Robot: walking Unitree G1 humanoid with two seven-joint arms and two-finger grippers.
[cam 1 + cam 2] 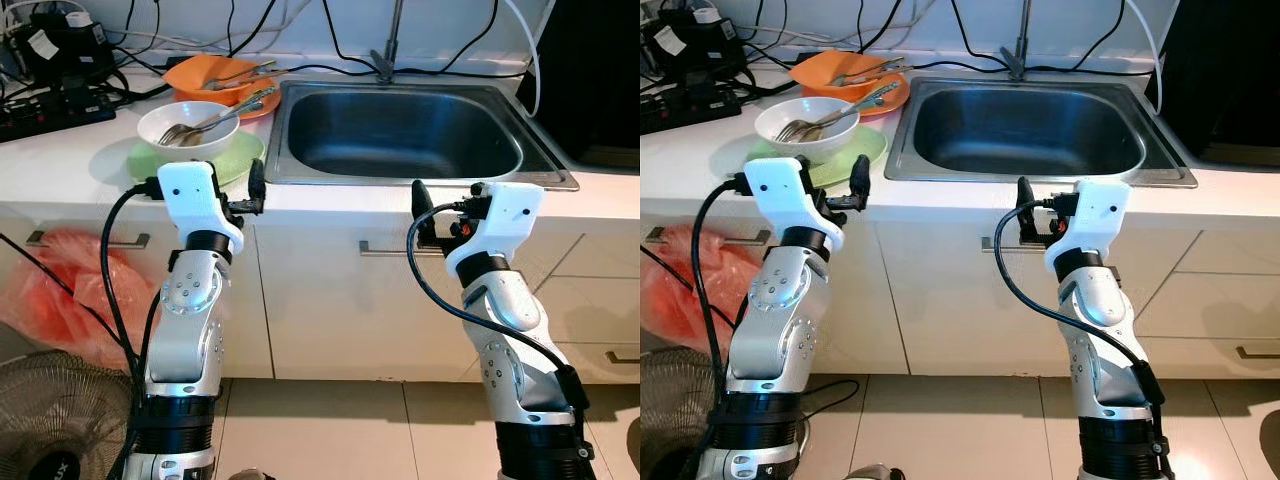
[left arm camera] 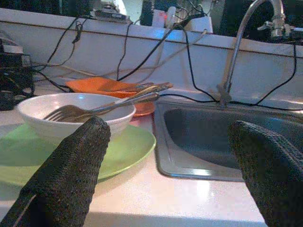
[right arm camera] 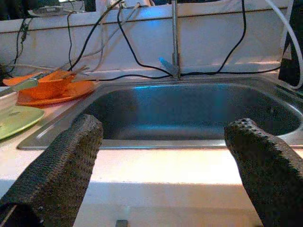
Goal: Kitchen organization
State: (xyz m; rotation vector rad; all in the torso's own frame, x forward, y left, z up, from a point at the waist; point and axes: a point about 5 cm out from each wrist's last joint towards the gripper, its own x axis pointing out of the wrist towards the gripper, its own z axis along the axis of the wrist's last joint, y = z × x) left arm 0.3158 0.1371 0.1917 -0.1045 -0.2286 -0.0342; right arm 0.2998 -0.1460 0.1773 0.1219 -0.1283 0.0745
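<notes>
A white bowl (image 1: 193,127) holding a fork and spoon (image 1: 218,120) stands on a green plate (image 1: 238,156) on the white counter, left of the steel sink (image 1: 400,140). Behind it an orange bowl (image 1: 205,72) with utensils sits on an orange plate (image 1: 262,106). My left gripper (image 2: 170,182) is open at the counter's front edge, just in front of the green plate (image 2: 128,151) and touching nothing. Level with the counter edge, my right gripper (image 3: 163,177) stands open before the sink (image 3: 189,111), holding nothing.
A faucet (image 1: 386,52) rises behind the sink. Black cables and a power strip (image 1: 55,108) crowd the back left of the counter. Below are cabinet fronts with handles (image 1: 385,247), a red plastic bag (image 1: 70,290) and a floor fan (image 1: 45,420).
</notes>
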